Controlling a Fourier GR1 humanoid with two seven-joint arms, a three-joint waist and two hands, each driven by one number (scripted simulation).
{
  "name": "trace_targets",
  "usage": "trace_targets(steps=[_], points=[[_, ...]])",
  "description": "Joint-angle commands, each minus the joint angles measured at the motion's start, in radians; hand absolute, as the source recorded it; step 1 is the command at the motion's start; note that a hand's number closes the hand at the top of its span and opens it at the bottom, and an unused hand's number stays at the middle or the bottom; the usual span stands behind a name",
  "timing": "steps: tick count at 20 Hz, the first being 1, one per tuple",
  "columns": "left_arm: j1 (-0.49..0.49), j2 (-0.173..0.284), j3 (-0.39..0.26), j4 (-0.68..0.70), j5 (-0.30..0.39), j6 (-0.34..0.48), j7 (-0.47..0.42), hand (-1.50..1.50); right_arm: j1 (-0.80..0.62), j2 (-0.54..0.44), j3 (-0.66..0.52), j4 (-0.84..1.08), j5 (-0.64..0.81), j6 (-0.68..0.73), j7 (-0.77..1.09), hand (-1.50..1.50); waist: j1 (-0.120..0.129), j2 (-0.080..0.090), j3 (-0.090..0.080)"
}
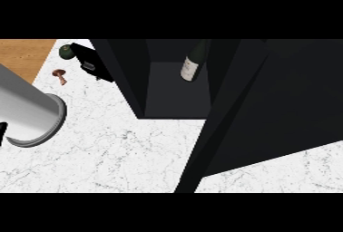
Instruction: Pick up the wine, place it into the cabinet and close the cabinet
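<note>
The wine bottle [190, 63], dark green with a white label, stands inside the open dark cabinet [171, 97] at the back of the compartment, leaning slightly. No hand touches it. The cabinet's door [268, 113] stands swung open and fills the right side of the view. A thick grey cylinder stands on the counter at the left edge, and only a black sliver of the left hand [2, 134] shows below it. My right hand appears nowhere in the view.
White marble counter [114, 154] lies in front of the cabinet. At the far left are a dark green round object [66, 51], a small brown object [60, 75] and a black shape [90, 61] against the cabinet's left wall. Wooden floor [23, 54] lies beyond the counter's edge.
</note>
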Motion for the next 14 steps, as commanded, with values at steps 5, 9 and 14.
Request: trace_targets(steps=[5, 9, 14], points=[[-0.05, 0.009, 0.048, 0.014, 0.063, -0.044, 0.066, -1.5, -0.273, 0.059, 0.174, 0.157, 0.1, -0.203, -0.01, 1.5, 0.011, 0.004, -0.002], [-0.057, -0.018, 0.045, 0.039, 0.071, -0.083, 0.072, -1.5, -0.371, 0.056, 0.137, 0.186, 0.076, -0.248, 0.014, 1.5, 0.012, 0.008, 0.0], [-0.098, -0.032, 0.012, 0.031, 0.04, -0.052, 0.092, -1.5, -0.503, 0.055, 0.06, 0.265, -0.046, -0.312, 0.023, 1.5, 0.034, 0.015, -0.001]])
